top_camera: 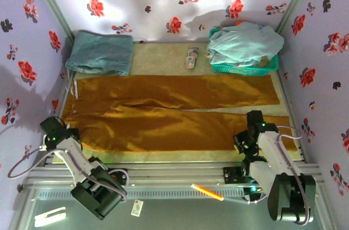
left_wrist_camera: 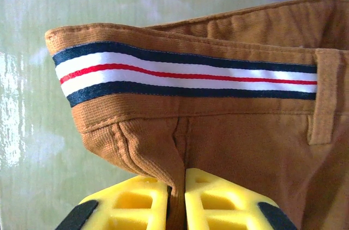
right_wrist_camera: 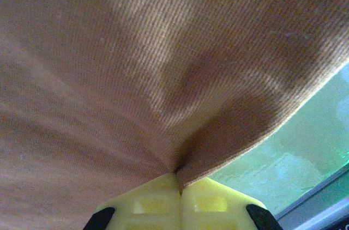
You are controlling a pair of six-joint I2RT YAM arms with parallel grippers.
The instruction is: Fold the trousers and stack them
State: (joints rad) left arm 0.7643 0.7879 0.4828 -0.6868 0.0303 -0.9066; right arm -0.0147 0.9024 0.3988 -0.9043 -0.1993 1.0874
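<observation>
The trousers (top_camera: 174, 113) lie spread flat along the desk (top_camera: 158, 53), waist to the left and both legs running side by side to the right, the near leg close to the desk's front edge.

The left gripper (top_camera: 55, 130) is closed on the near corner of the waist; its wrist view shows the gripper (left_wrist_camera: 175, 186) pinching a fold of cloth just below the striped waistband (left_wrist_camera: 185, 74). The right gripper (top_camera: 253, 122) is clamped on the near leg's front edge, well short of the hem, with cloth bunched between the pads of the gripper (right_wrist_camera: 180, 183).

The cloth looks like a soft, fairly thick weave. It will likely drape and sag between two holds rather than keep its shape, and it should not slip easily. The waistband and the hems are the firmest places to take hold.

By count there is one pair of trousers with two legs, one folded teal garment (top_camera: 101, 51), one green basket (top_camera: 248, 68) and one pale blue garment (top_camera: 242, 42) heaped in it.
</observation>
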